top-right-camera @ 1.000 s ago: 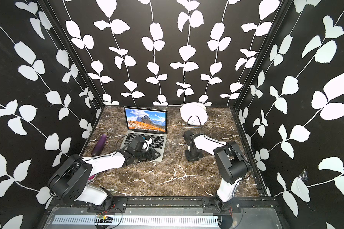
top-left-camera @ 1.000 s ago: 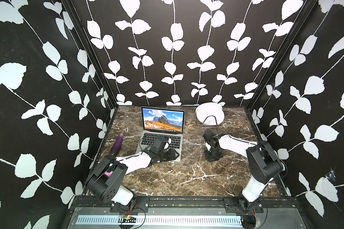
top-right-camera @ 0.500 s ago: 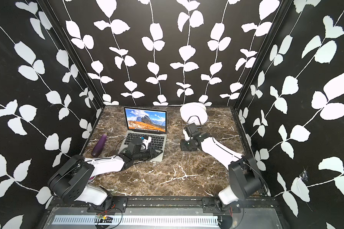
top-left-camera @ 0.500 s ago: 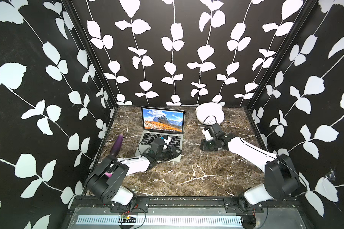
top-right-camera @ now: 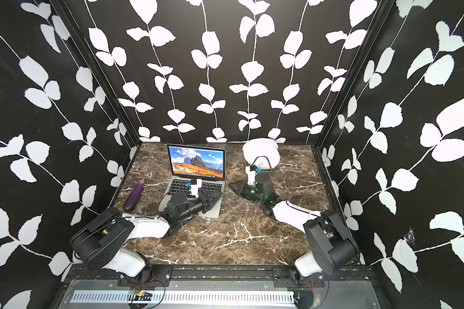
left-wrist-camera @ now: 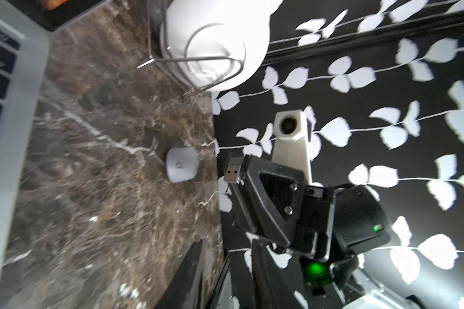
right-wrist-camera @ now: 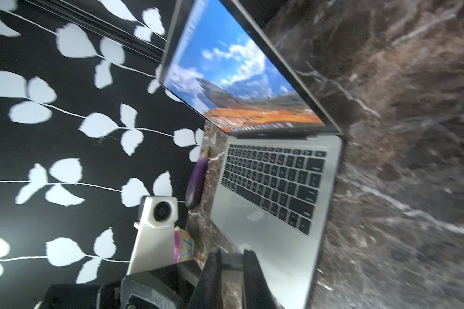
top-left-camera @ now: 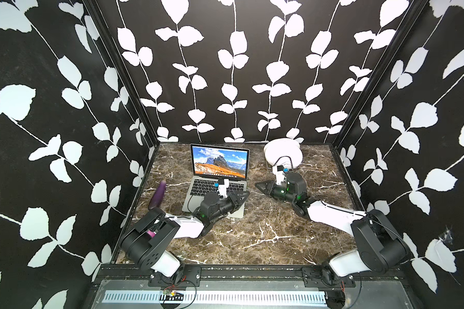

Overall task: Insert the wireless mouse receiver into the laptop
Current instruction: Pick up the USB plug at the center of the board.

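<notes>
The open silver laptop (top-left-camera: 220,160) (top-right-camera: 196,160) (right-wrist-camera: 273,176) stands at the back left of the marble table, its screen lit. My right gripper (top-left-camera: 256,184) (top-right-camera: 229,184) (right-wrist-camera: 232,267) lies level to the laptop's right, tip toward its side edge but apart from it. It is shut on the wireless mouse receiver (left-wrist-camera: 233,171), whose metal plug sticks out of the tip. The white wireless mouse (left-wrist-camera: 182,168) rests on the table behind that gripper. My left gripper (top-left-camera: 245,192) (top-right-camera: 220,193) (left-wrist-camera: 225,278) rests over the laptop's front right corner, open, with nothing between its fingers.
A purple eggplant (top-left-camera: 158,194) (top-right-camera: 135,196) (right-wrist-camera: 197,182) lies left of the laptop. White plates in a wire rack (top-left-camera: 281,153) (top-right-camera: 260,153) (left-wrist-camera: 217,40) stand at the back, right of the laptop. Black leaf-patterned walls close in three sides.
My right gripper rose from the table, turned level and moved left toward the laptop with the receiver. The left gripper rose over the laptop's front and turned level, and its jaws narrowed.
</notes>
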### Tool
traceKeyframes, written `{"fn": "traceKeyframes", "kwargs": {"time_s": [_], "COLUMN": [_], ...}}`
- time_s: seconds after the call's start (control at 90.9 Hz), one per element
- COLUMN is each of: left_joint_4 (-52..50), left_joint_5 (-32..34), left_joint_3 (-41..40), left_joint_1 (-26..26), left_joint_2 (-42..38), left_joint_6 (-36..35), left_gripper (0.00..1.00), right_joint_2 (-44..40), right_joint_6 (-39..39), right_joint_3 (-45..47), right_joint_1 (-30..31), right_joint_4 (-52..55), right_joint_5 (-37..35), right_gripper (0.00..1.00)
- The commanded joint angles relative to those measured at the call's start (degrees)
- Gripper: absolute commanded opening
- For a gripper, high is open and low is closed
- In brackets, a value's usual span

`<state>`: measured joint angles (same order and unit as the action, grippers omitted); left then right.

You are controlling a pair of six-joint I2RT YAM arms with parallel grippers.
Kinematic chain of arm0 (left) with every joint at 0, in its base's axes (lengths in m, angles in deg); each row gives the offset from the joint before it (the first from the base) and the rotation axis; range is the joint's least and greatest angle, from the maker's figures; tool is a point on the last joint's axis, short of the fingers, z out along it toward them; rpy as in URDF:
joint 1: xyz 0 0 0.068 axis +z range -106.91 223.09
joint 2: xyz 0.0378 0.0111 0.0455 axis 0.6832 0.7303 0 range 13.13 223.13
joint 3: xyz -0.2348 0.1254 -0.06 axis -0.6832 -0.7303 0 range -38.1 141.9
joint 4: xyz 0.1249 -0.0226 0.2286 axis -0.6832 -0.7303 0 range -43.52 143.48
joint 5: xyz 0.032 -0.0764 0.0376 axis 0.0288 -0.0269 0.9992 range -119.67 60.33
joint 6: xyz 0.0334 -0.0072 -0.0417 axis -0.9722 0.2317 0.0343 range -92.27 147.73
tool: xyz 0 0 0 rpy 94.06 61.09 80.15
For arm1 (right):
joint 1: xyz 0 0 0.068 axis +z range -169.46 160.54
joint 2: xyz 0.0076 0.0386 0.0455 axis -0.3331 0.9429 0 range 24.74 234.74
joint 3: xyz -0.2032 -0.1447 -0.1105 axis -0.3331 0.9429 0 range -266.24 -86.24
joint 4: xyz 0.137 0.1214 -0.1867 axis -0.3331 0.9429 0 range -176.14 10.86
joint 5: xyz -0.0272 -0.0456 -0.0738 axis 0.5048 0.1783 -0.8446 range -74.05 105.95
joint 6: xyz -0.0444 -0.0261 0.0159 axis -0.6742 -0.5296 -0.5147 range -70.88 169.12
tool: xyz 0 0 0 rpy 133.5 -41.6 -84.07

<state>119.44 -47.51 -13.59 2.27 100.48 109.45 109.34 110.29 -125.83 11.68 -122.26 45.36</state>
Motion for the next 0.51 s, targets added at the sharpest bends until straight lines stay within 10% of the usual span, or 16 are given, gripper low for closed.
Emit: {"fn": "traceKeyframes", "kwargs": {"time_s": [0.0, 0.495], "left_joint_4": [11.81, 13.11], "left_joint_5": [7.48, 19.66], "left_joint_3": [3.59, 1.82], "left_joint_1": [-1.96, -2.70], "left_joint_2": [1.14, -0.37], "left_joint_6": [9.36, 22.21], "left_gripper": [0.35, 0.34], "right_joint_2": [-1.67, -4.84], "right_joint_6": [3.38, 3.12], "right_joint_3": [-0.30, 4.48], "right_joint_1": [2.09, 4.23], "right_joint_4": [-12.11, -19.46], "right_joint_5": [-0.37, -4.66], "right_gripper": [0.05, 0.04]}}
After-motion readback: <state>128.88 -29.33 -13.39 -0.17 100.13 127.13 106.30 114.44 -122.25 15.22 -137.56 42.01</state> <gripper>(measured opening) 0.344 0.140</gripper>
